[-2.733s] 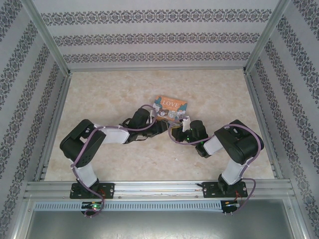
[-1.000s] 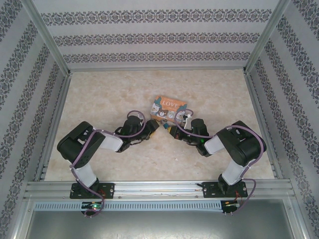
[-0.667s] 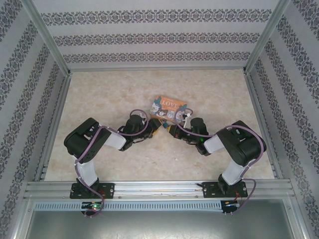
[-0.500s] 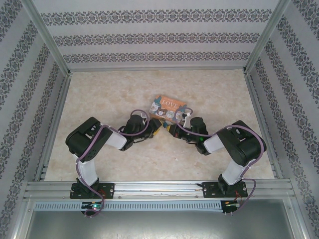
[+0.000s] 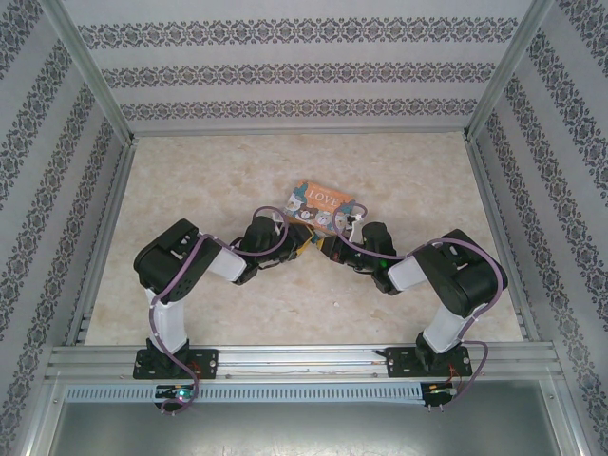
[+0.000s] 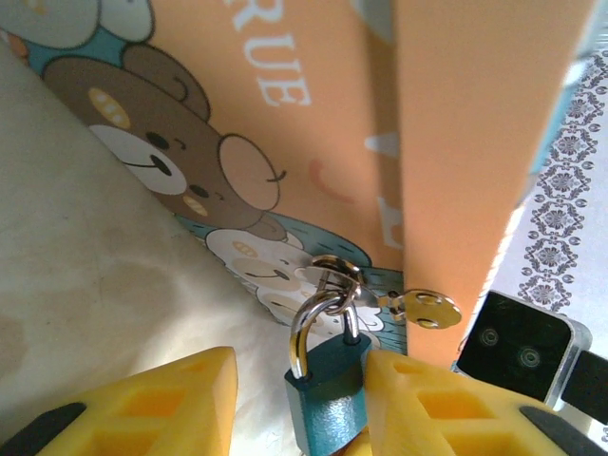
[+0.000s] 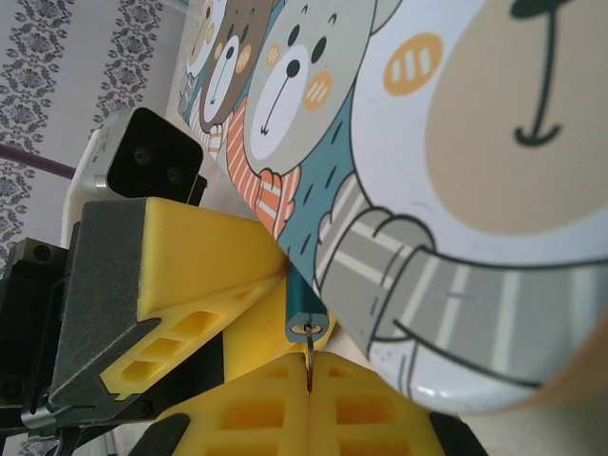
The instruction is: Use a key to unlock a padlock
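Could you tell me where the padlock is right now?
In the left wrist view, the padlock hangs from the orange tin's hasp, low centre, between the left gripper's yellow fingers.
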Controlling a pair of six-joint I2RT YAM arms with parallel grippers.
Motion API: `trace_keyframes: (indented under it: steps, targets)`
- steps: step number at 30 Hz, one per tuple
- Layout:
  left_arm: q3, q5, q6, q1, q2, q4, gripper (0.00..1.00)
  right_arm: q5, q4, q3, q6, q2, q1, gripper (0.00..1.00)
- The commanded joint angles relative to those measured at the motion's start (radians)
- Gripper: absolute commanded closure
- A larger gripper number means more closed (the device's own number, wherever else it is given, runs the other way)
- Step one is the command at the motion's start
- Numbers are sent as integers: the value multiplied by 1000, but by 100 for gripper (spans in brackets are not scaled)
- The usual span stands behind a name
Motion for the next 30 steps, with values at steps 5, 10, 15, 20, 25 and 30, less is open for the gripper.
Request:
trace_keyframes:
  steps: [5, 10, 15, 20, 25, 30]
  targets:
    - [36, 19, -9, -4, 24, 51, 63, -46, 39, 40, 24, 10, 14, 100]
    - [44, 14, -12, -8, 29, 48, 70, -52, 42, 49, 39, 10, 18, 100]
    - [43, 10, -6, -8, 19, 33, 80, -46, 40, 43, 34, 2, 17, 99]
    - [43, -1, 25, -8, -24, -35, 85, -30, 35, 14, 21, -27, 1, 88]
    - [44, -19, 59, -8, -90, -130, 91, -7, -10, -25, -23, -86, -18, 77]
    - [44, -21, 51, -8, -133, -165, 93, 18, -106, -48, -120, -192, -28, 70]
